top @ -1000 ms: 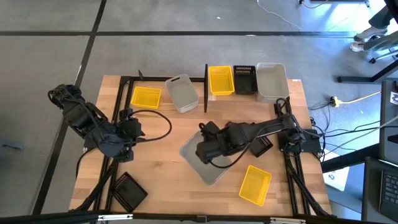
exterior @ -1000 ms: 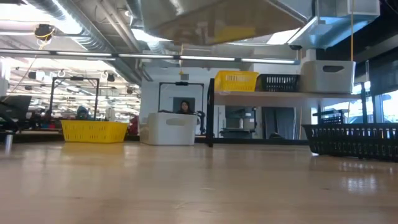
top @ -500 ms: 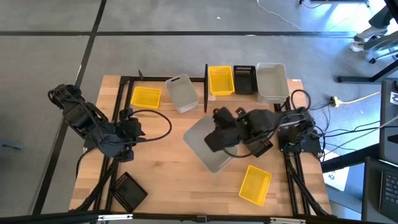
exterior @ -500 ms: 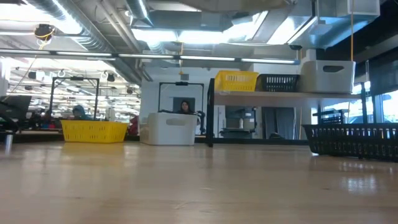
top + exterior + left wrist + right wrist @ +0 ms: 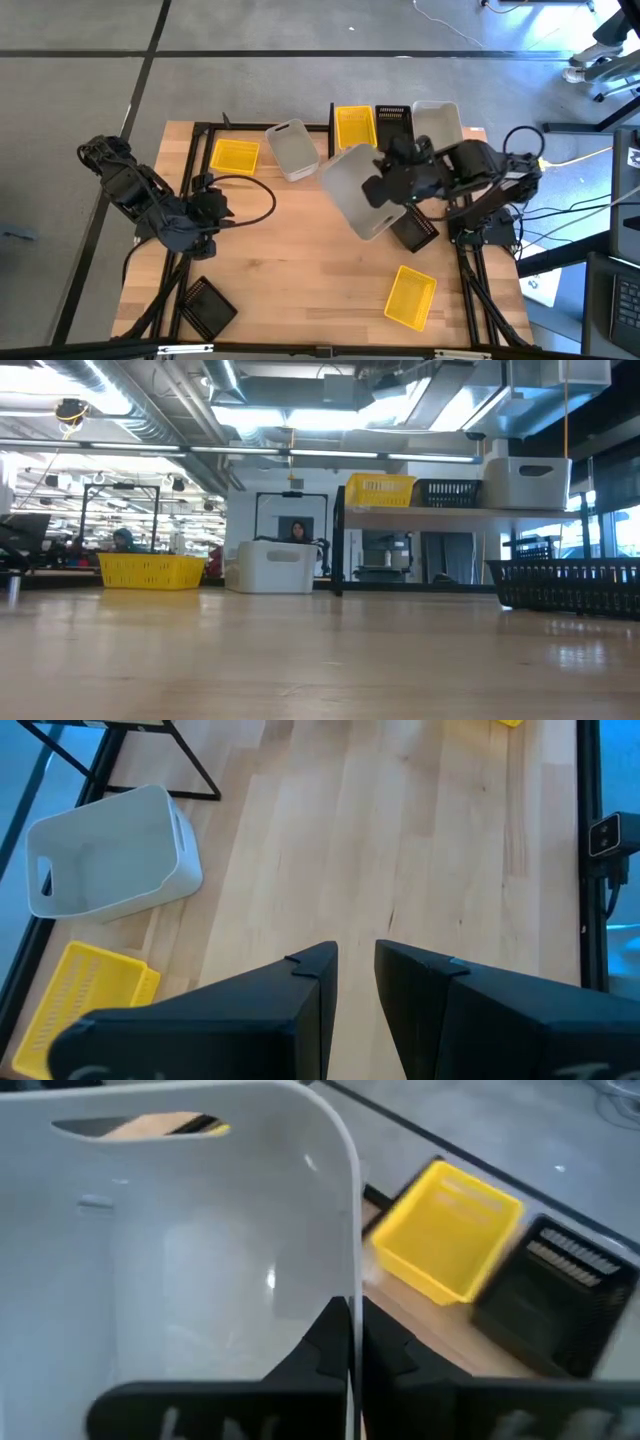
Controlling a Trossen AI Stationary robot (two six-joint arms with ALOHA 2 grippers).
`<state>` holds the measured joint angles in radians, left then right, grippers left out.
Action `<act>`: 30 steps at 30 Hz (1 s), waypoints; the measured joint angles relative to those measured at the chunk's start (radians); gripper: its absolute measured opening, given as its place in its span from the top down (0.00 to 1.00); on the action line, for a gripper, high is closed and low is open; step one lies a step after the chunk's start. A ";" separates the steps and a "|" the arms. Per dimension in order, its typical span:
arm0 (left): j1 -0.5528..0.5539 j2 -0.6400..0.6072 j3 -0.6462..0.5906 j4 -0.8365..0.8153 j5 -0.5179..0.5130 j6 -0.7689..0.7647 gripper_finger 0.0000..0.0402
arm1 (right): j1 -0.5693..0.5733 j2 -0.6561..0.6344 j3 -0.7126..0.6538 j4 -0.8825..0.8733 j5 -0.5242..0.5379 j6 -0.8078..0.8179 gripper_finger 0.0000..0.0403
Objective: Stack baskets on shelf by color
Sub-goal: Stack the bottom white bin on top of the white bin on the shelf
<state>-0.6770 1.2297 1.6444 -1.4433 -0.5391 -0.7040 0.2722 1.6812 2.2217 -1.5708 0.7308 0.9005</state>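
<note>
Across the middle of the high view lies the large light wooden tabletop (image 5: 300,270), and along its upper edge runs the light wood plank shelf (image 5: 470,135) with thin black posts. At upper right of centre, the right gripper (image 5: 378,190) pinches the rim of a translucent whitish-grey rectangular plastic basket (image 5: 358,190), held tilted in the air just below the shelf; the right wrist view shows its fingers pressed together on that wall. On the shelf sit, side by side, a yellow plastic basket (image 5: 355,127), a black slatted basket (image 5: 392,125) and another whitish-grey basket (image 5: 437,125). A third whitish-grey basket (image 5: 292,149) stands at upper centre, with a flat yellow basket (image 5: 235,155) to its left. Another black slatted basket (image 5: 414,232) lies below the right arm, a yellow basket (image 5: 410,296) at lower right, a black slatted basket (image 5: 210,308) at lower left. At left, the left gripper (image 5: 355,965) waits over bare wood, fingers slightly spread, holding nothing.
</note>
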 joint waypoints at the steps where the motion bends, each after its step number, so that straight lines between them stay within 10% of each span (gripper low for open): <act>1: 0.001 0.000 0.000 0.000 0.000 0.000 0.84 | 0.001 -0.023 -0.038 0.001 0.001 0.019 1.00; 12: 0.014 0.000 0.000 0.001 -0.002 -0.001 0.84 | -0.001 -0.332 -0.400 -0.002 0.059 0.220 1.00; 30: 0.158 0.000 0.000 0.118 -0.002 0.087 0.84 | -0.384 -0.615 -0.405 -0.001 0.099 -0.079 1.00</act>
<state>-0.5190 1.2297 1.6444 -1.3253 -0.5411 -0.6173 -0.1115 1.0659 1.8168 -1.5719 0.8301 0.8217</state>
